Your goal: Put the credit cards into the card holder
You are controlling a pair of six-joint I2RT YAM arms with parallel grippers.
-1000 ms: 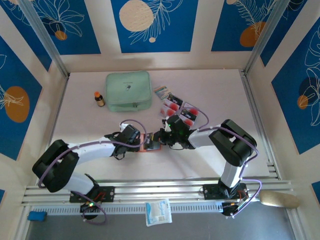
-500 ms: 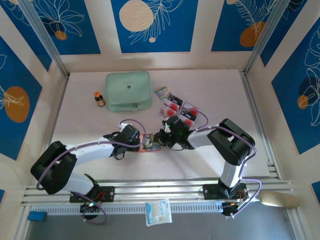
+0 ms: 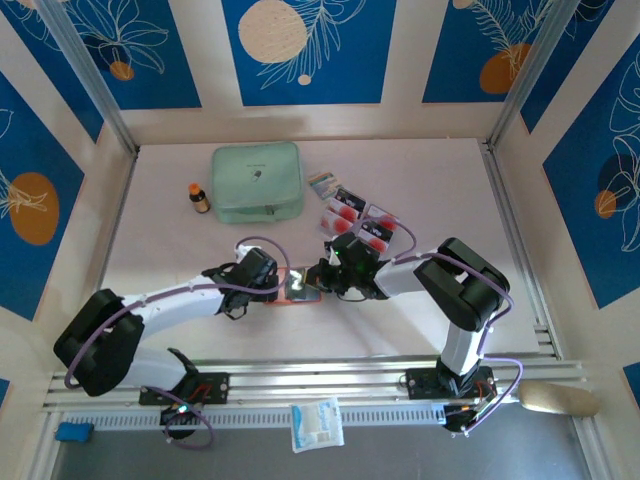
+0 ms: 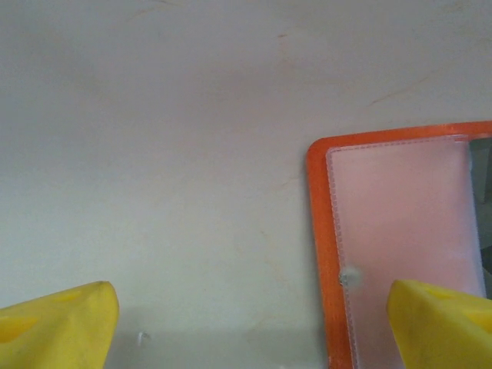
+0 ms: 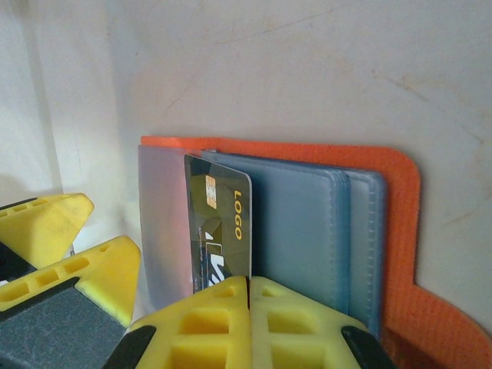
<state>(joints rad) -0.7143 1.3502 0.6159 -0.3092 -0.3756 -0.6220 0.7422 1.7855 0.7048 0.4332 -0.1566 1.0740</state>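
Right wrist view: card meets holder
Right gripper (image 5: 250,286) pinches one card (image 5: 219,231), its far edge at the sleeves (image 5: 300,231) of the open holder (image 5: 396,200), likely to slide it in. Left gripper (image 4: 246,330), spread wide, straddles the holder's left edge, probably steadying it. Other cards (image 3: 350,212) lie just beyond.

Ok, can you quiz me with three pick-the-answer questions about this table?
1. Where is the little bottle? A: left of the green pouch. B: in a bowl. C: on a plate.
2. What colour is the wallet's border? A: blue. B: orange. C: purple.
3. What is the right claw doing? A: wide open. B: squeezing a sponge. C: shut on a card.
Answers: 1 A, the bottle stands by the pouch's left side. 2 B, an orange rim frames its sleeves. 3 C, it pinches the card's end.
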